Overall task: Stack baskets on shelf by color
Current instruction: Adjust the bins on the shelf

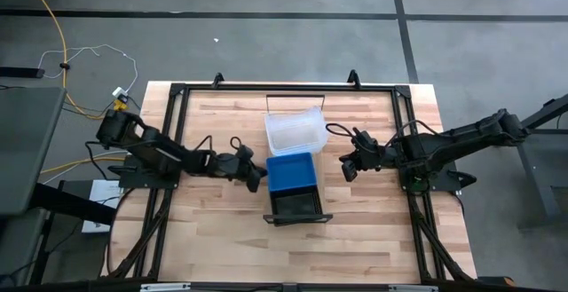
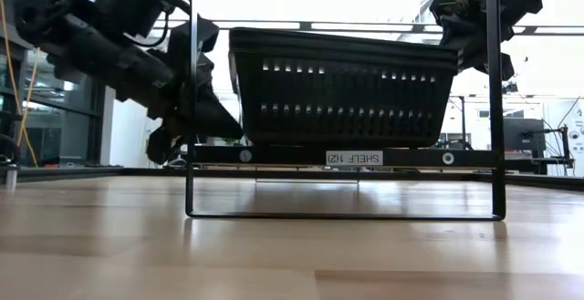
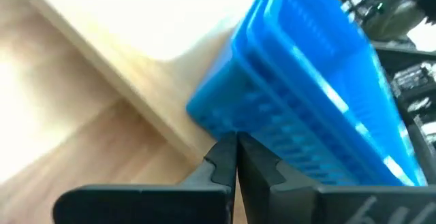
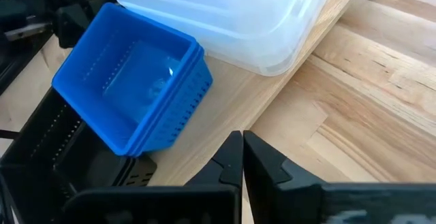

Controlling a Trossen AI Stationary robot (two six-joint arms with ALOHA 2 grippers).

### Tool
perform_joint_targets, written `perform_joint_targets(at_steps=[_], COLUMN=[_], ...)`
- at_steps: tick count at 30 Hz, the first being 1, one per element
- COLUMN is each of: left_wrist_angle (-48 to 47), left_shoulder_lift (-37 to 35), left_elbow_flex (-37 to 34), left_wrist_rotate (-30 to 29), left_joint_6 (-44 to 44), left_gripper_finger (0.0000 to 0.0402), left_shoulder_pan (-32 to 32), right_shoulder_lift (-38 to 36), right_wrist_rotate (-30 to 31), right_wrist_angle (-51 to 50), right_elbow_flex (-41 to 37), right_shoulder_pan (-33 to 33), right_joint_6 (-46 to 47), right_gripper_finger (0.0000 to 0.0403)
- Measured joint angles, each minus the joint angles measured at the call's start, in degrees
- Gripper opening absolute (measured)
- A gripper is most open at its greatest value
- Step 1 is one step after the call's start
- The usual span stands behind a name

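Your long narrow light-wood shelf with thin dark frame (image 1: 306,107) carries three bins in a row: clear translucent plastic basket (image 1: 295,130) at the far end, bright blue plastic basket (image 1: 290,171) in the middle, black perforated plastic basket (image 1: 296,206) at the near end. Left gripper (image 1: 257,175) sits just beside the blue basket's left wall, fingers pressed together, gripping nothing. Right gripper (image 1: 348,168) is near the shelf's right edge, fingers likewise pressed together and empty.

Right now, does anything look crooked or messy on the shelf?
Nothing is spilled or broken. The clear basket, blue basket and black basket sit in a row on the shelf. The blue one looks slightly turned out of line.
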Motion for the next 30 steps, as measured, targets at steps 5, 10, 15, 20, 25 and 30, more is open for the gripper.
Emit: perform_joint_targets(at_steps=[5, 10, 15, 20, 25, 30], left_wrist_angle=[2.44, 3.66, 4.13, 5.15, 5.15, 5.23], left_shoulder_lift=[-0.02, -0.02, -0.02, -0.07, -0.07, -0.07], left_elbow_flex=[0.02, 0.02, 0.02, 0.02, 0.02, 0.02], left_wrist_rotate=[-0.69, -1.81, -1.76, -1.66, -1.55, -1.50], left_joint_6=[1.05, 1.16, 1.25, 3.08, 3.39, 4.60], left_gripper_finger=[0.0000, 0.0000, 0.0000, 0.0000, 0.0000, 0.0000], left_shoulder_pan=[3.28, 6.77, 10.04, 12.54, 14.88, 17.33], right_shoulder_lift=[0.00, 0.00, 0.00, 0.01, 0.02, 0.64], right_wrist_rotate=[0.15, 1.10, 2.03, 3.84, 5.21, 11.72], right_wrist_angle=[0.03, 0.02, 0.99, 3.07, 3.25, 3.25], right_elbow_flex=[0.00, 0.00, 0.00, 0.00, 0.00, 0.00], right_shoulder_pan=[0.00, 0.00, 0.00, 0.00, 0.00, -0.02], right_joint_6=[-0.01, 0.01, 0.01, -0.01, 0.02, 4.51], right_gripper_finger=[0.0000, 0.0000, 0.0000, 0.0000, 0.0000, 0.0000])
